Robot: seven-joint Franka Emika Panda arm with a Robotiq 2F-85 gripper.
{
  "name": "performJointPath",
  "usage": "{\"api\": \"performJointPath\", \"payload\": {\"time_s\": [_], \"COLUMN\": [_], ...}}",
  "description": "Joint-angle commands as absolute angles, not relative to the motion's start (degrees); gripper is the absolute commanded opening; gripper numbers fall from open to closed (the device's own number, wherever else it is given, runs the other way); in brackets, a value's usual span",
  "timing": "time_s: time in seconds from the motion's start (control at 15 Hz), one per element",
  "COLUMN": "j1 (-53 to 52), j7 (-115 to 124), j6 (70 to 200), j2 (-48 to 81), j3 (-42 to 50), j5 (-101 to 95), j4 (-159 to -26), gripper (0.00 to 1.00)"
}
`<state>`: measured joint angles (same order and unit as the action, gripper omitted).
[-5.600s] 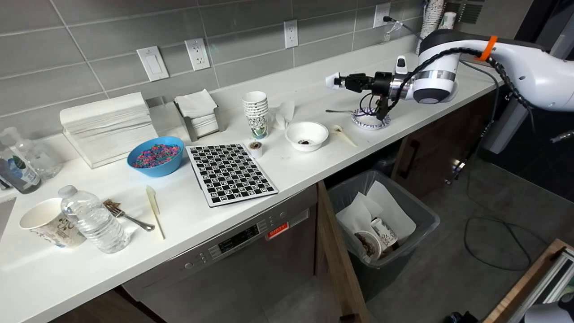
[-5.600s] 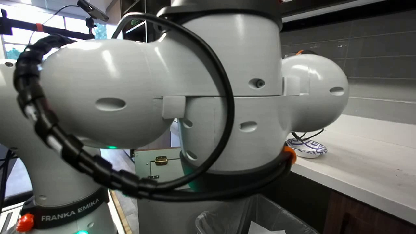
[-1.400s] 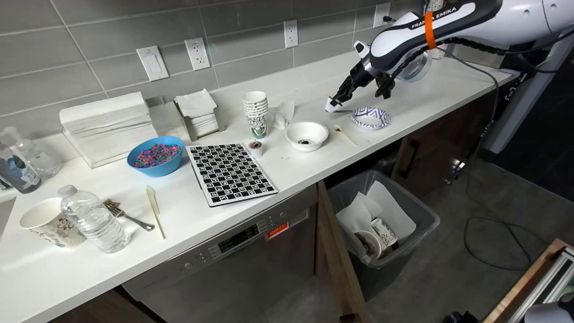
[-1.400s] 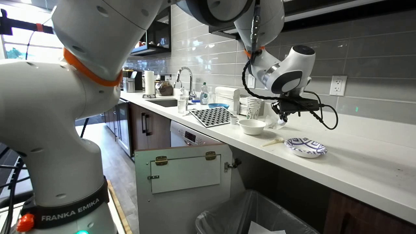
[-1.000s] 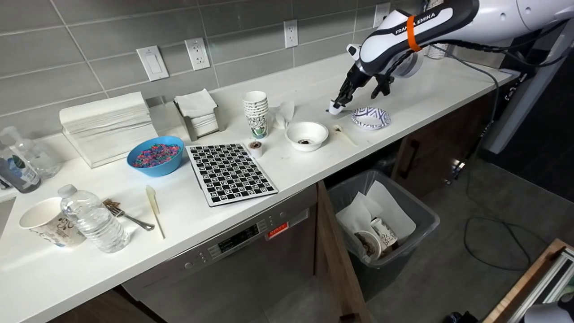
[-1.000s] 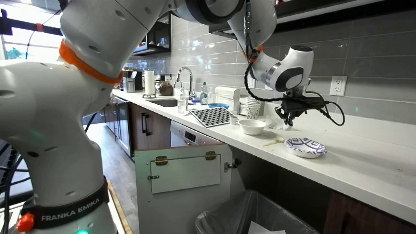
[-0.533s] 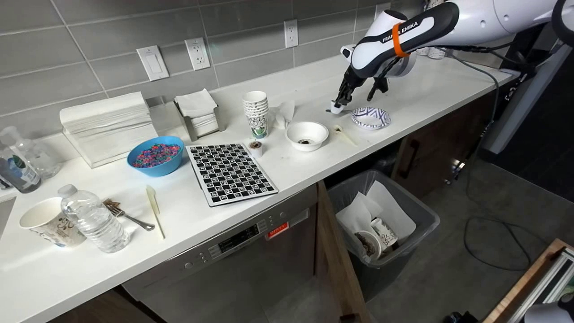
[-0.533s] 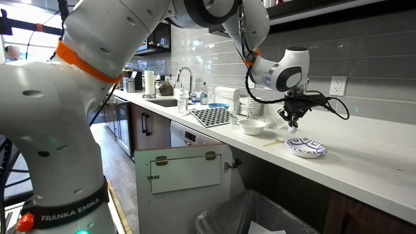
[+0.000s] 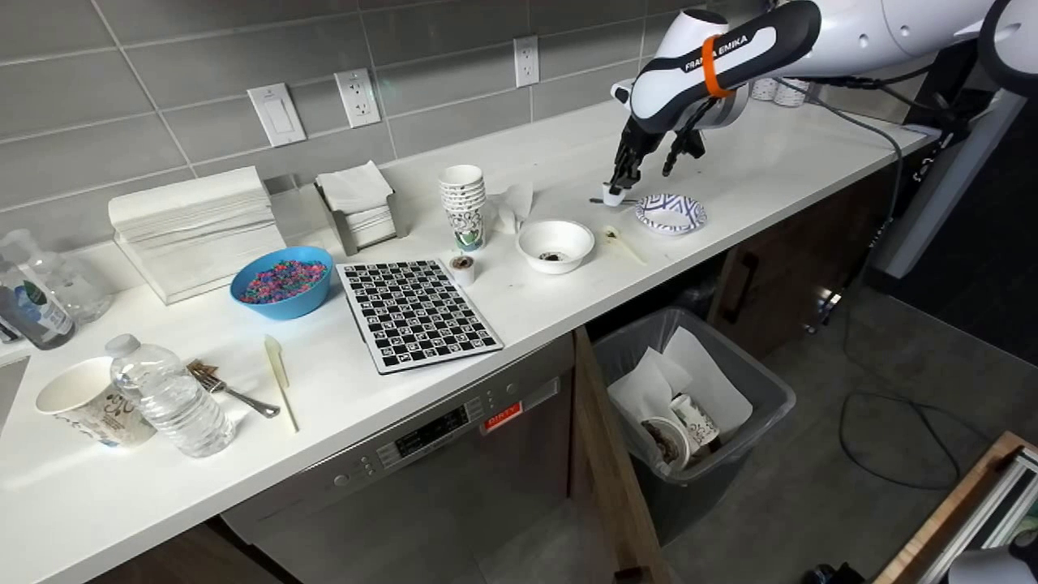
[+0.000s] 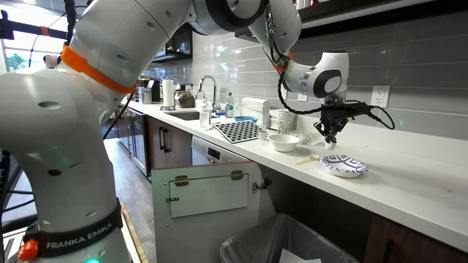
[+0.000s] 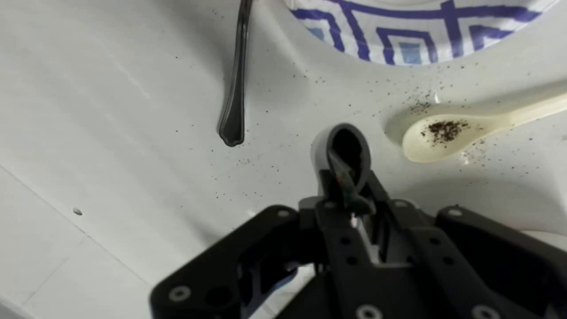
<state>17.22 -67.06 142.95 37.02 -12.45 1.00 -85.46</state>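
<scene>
My gripper (image 11: pixel 353 184) is shut on a small white cup (image 11: pixel 319 153) with a dark inside and a torn, peeled-back lid. In both exterior views the gripper (image 9: pixel 624 180) (image 10: pixel 331 138) points down, with the cup (image 9: pixel 613 195) (image 10: pixel 330 146) at its fingertips, low over the counter. I cannot tell whether the cup touches the counter. Close by are a purple-patterned white bowl (image 9: pixel 671 214) (image 10: pixel 343 166) (image 11: pixel 407 35), a pale spoon (image 11: pixel 438 141) (image 9: pixel 624 246) with dark grounds, and a metal utensil handle (image 11: pixel 234 97). Dark specks dot the counter.
A white bowl (image 9: pixel 555 246) stands beside the spoon. Farther along are a small brown-filled cup (image 9: pixel 462 270), stacked paper cups (image 9: pixel 464 203), a checkered board (image 9: pixel 418 315), a blue bowl (image 9: pixel 284 304) and a bottle (image 9: pixel 174 397). A lined bin (image 9: pixel 705 462) stands below, by an open door (image 10: pixel 206 204).
Over several seconds the gripper has turned from level to pointing down, lowering the cup towards the counter. In the last second it has tipped slightly more upright beside the patterned bowl.
</scene>
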Motion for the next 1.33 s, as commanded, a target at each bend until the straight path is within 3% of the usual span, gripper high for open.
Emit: {"api": "performJointPath", "payload": {"time_s": [0.0, 1.27], "j1": [15.4, 14.4], "j7": [-68.8, -66.1], "j6": [141.0, 140.8], "j2": [37.7, 37.4], "j3": [-10.3, -8.8], "j5": [1.8, 5.5], "j4": [-83.7, -84.0], "gripper": [0.04, 0.04]}}
